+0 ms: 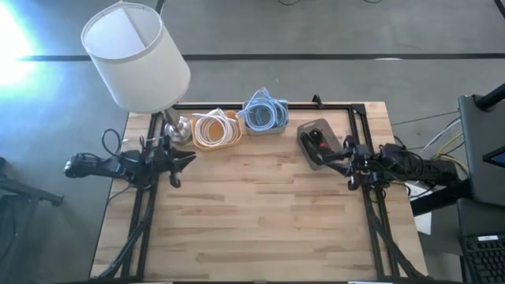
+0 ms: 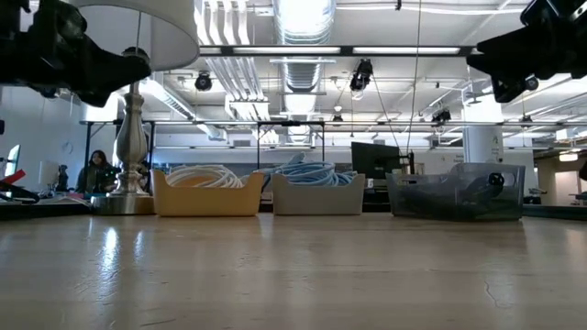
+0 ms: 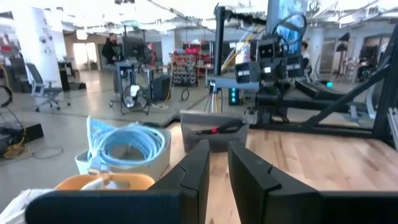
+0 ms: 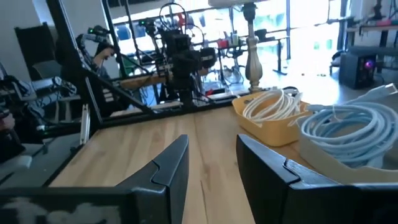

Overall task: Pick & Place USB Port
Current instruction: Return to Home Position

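Observation:
A smoky clear bin stands at the table's far right and holds small black and red pieces; which of them is the USB port cannot be told. My left gripper hovers above the table's left side, open by a narrow gap, pointing right. My right gripper hovers just near of the clear bin, open, pointing left. Both are high above the tabletop in the low view and hold nothing.
An orange bin of white cables and a grey bin of blue cables stand along the far edge, left of the clear bin. A lamp with a white shade stands at the far left corner. Bare wood covers the middle and near side.

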`<state>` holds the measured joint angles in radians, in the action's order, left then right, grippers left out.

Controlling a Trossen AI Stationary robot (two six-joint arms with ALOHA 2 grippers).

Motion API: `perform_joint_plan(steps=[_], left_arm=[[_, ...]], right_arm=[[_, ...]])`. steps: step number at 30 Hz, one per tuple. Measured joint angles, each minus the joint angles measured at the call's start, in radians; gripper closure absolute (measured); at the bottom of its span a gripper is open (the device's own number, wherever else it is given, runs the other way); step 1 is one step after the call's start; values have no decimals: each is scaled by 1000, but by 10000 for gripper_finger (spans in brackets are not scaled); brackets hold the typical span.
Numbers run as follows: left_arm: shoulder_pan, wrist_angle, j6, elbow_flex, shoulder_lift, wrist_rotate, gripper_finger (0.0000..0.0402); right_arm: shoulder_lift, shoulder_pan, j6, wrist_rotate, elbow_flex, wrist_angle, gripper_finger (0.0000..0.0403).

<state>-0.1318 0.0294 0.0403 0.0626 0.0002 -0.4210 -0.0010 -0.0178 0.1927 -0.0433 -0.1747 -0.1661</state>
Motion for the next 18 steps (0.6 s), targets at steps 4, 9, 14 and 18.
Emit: perform_joint_plan(steps=[4, 9, 14, 18], left_arm=[[0, 65, 22, -47, 0, 0, 339], [0, 57, 18, -53, 0, 0, 339], [0, 61, 30, -54, 0, 0, 339], [0, 41, 12, -54, 0, 0, 339]], right_arm=[[6, 0, -28, 20, 6, -2, 270], [0, 0, -48, 21, 21, 1, 265], [1, 0, -70, 18, 66, 56, 266], [1, 0, -88, 18, 114, 127, 271]])
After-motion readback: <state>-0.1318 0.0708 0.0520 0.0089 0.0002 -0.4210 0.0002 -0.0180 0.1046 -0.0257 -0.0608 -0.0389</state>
